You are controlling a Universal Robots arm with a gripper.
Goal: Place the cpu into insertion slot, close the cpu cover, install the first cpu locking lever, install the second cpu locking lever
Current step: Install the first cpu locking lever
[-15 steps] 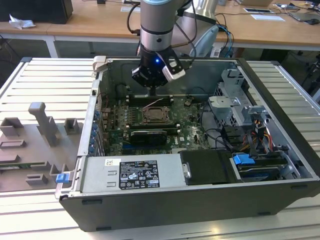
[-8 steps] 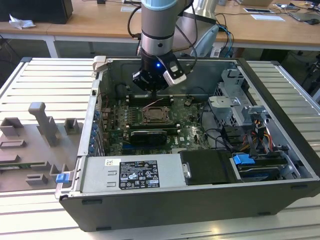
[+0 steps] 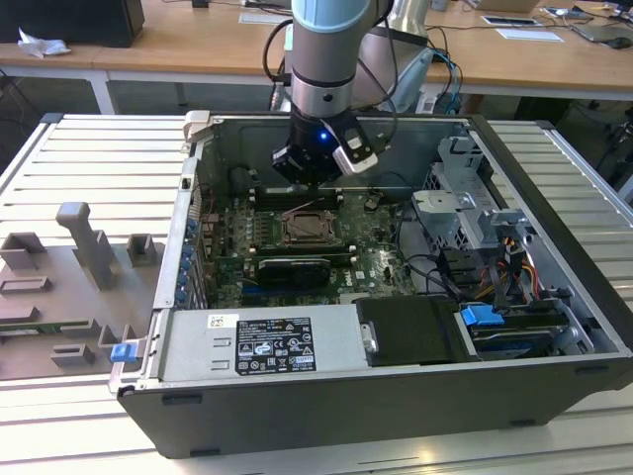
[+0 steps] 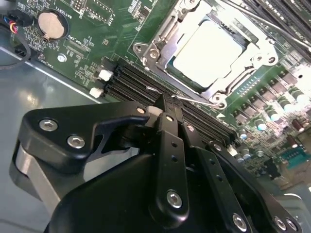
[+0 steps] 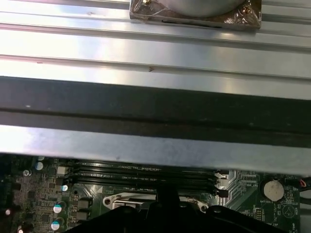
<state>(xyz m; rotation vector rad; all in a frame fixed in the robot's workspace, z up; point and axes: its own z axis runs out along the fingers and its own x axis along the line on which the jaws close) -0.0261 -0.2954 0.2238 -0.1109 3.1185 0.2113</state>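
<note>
The arm is reaching down into an open computer case [image 3: 554,287] lying on a ribbed metal surface [image 3: 89,158], and its claw [image 3: 309,178] is hanging just above the far edge of the insertion slot [image 3: 306,230] in the exterior view. In the second wrist view the claw [image 4: 167,109] is pinched together — its black fingertips [image 4: 171,116] are meeting with nothing visible between them, poised over the long narrow memory slots [image 4: 131,80] beside the socket and near a thin wire lever [image 4: 197,101] that is running along the socket's edge. The cpu [image 4: 209,51] is sitting in the insertion slot [image 4: 194,87], its pale silvery face showing through the cut-out of the cpu cover [image 4: 160,51], which is lying down flat around it. A round coin battery [image 4: 51,25] is resting on the green motherboard [image 4: 92,19] well apart from the socket. In the first wrist view the case's metal wall [image 5: 155,145] is crossing the picture, with the memory slots [image 5: 146,172] and the battery [image 5: 273,190] showing beneath it. In the exterior view a grey power supply [image 3: 262,341] is sitting along the near side of the case, and a grey moulded tray [image 3: 69,287] is lying on the surface at the exterior view's left.
</note>
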